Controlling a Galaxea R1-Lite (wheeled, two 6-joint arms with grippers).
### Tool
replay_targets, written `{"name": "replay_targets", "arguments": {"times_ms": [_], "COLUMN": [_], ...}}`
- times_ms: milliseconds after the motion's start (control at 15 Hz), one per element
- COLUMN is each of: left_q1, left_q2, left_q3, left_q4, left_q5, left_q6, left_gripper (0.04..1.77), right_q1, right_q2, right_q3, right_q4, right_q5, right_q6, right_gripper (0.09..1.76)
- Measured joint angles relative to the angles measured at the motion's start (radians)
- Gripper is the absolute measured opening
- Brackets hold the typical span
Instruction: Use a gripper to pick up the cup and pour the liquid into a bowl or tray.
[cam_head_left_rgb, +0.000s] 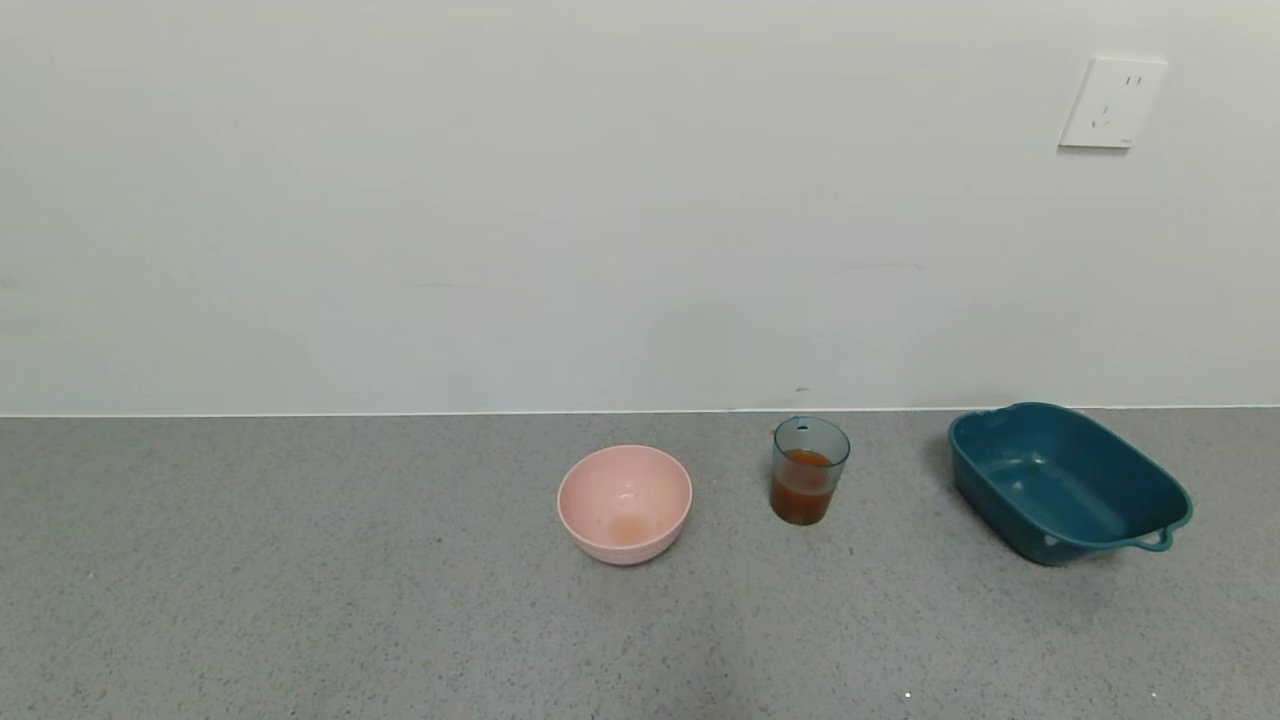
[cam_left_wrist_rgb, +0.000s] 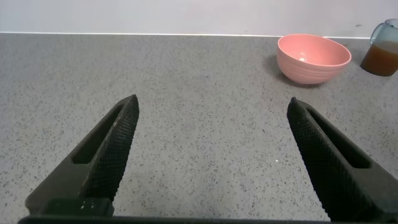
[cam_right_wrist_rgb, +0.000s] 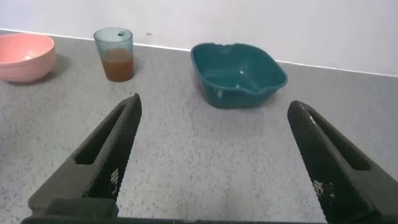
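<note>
- Both of my grippers are held level well above the counter with nothing between their fingers; neither shows in the head view.
- On my right gripper (cam_right_wrist_rgb: 211, 158), the two black fingers (cam_right_wrist_rgb: 106, 158) are spread wide apart, pointing across the counter (cam_right_wrist_rgb: 186, 155) toward the cup and tub, well short of both.
- On my left gripper (cam_left_wrist_rgb: 211, 158), the fingers (cam_left_wrist_rgb: 102, 155) are likewise spread wide, over bare counter, with the pink bowl (cam_left_wrist_rgb: 314, 58) well ahead and off to one side.
- From my head, the cup (cam_head_left_rgb: 808, 470) stands upright on the grey speckled counter (cam_head_left_rgb: 300, 600), near the wall (cam_head_left_rgb: 500, 200), between the pink bowl (cam_head_left_rgb: 625, 503) and the tub (cam_head_left_rgb: 1068, 481).
- It touches neither; the bowl is nearer to it than the tub.
- Liquid (cam_head_left_rgb: 802, 492), orange-brown, fills the cup to a bit more than half.
- A small tab sits at the cup's far rim.
- The tub lies on my right, upright, angled on the counter, one loop handle toward me; I see nothing in it but a sheen on its floor.
- A faint orange tint marks the bottom of the pink bowl.
- A white socket (cam_head_left_rgb: 1112, 102) is on the wall, up and to the right.
- In my right wrist view the cup (cam_right_wrist_rgb: 114, 53) and its liquid (cam_right_wrist_rgb: 117, 65) sit beside the tub (cam_right_wrist_rgb: 238, 74), apart from it, with the pink bowl (cam_right_wrist_rgb: 25, 57) at the edge.
</note>
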Motion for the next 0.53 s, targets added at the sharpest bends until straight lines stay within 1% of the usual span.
{"name": "replay_targets", "arguments": {"times_ms": [333,533], "left_q1": [0.000,0.000], "left_q2": [0.000,0.000], "left_q3": [0.000,0.000], "left_q4": [0.000,0.000], "left_q5": [0.000,0.000], "left_q6": [0.000,0.000], "left_gripper": [1.72,1.72], "right_q1": [0.022,0.049], "right_q2": [0.272,0.449], "right_q3": [-0.205,-0.294], "right_q4": [-0.004,-0.011], "right_q5": [0.018,0.053], "right_q6": [-0.011,-0.013], "right_gripper": [1.71,1.71]}}
